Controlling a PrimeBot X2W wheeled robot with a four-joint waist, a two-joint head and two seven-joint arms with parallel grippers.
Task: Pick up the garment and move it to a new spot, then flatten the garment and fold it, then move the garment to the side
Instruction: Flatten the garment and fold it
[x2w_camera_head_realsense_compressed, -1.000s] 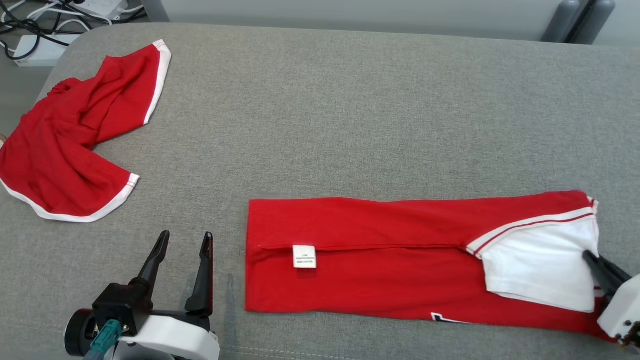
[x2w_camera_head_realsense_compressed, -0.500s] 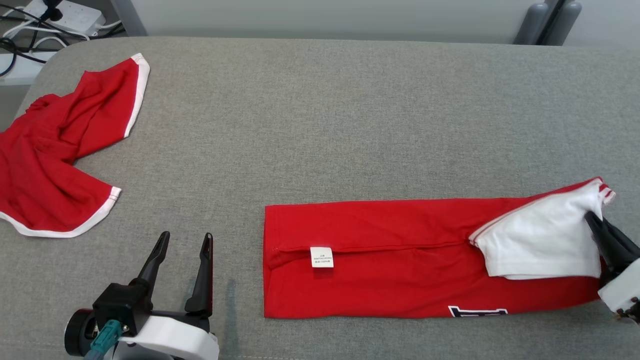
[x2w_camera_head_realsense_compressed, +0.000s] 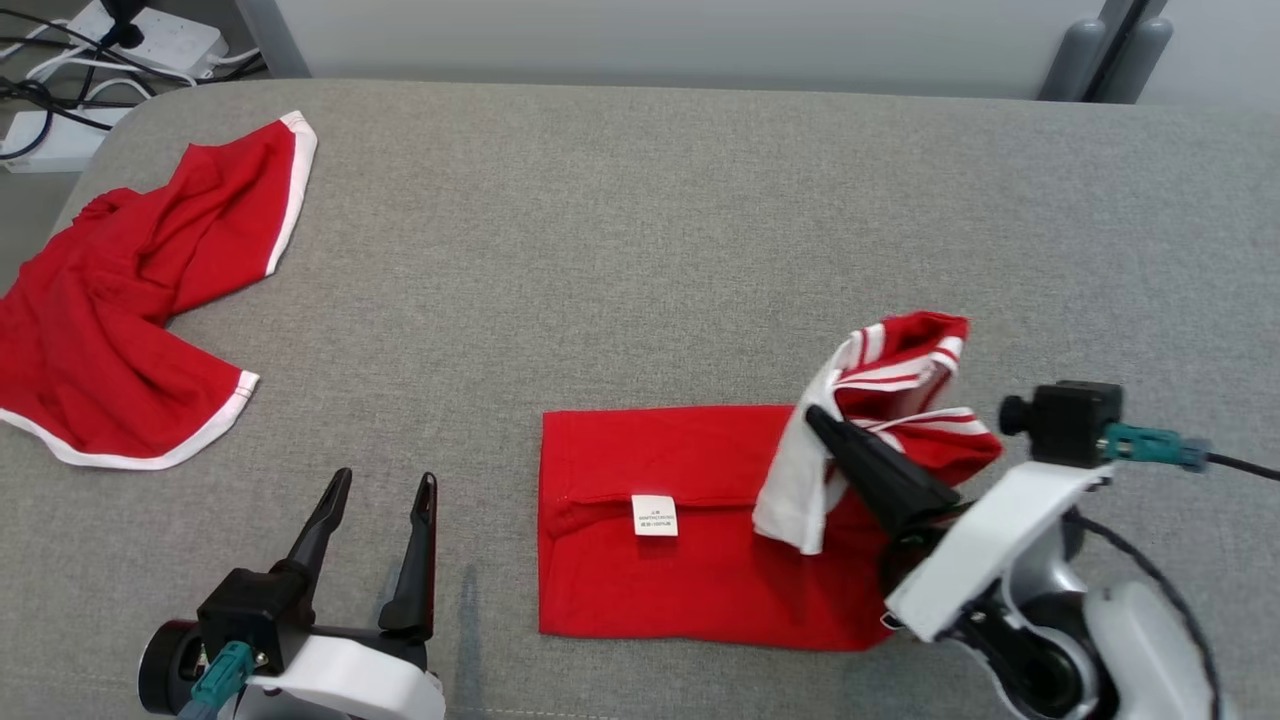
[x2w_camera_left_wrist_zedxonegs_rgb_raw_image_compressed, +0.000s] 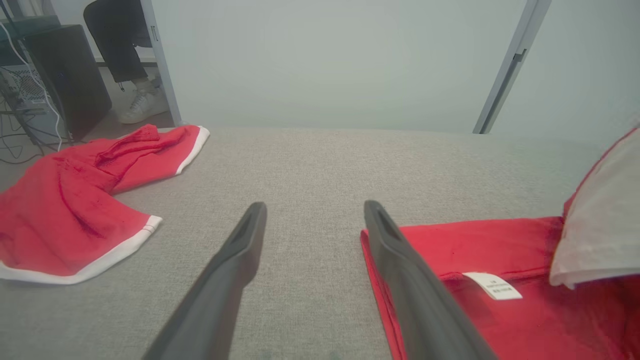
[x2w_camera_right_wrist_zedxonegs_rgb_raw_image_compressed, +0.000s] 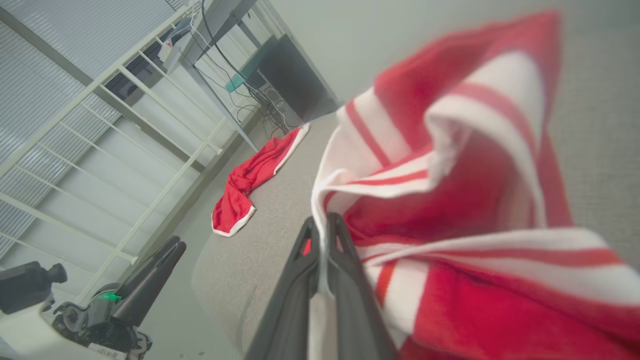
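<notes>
- Two red garments are lying on the grey surface (x2w_camera_head_realsense_compressed: 640, 250): the folded garment (x2w_camera_head_realsense_compressed: 690, 570) at front right, the crumpled garment (x2w_camera_head_realsense_compressed: 120, 320) well apart at far left.
- Right gripper (x2w_camera_head_realsense_compressed: 818, 418) is clamping the folded garment's striped end, holding it raised.
- Left gripper (x2w_camera_head_realsense_compressed: 385, 482) is standing wide open, empty.
- Cloth is appearing light, soft and limp; hems are probably offering the surest hold.

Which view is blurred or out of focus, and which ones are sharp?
Right wrist view: the garment pinched by the right gripper is close to the lens and blurred. Head view: even light, sharp, no glare. Left wrist view: sharp on the table.
</notes>
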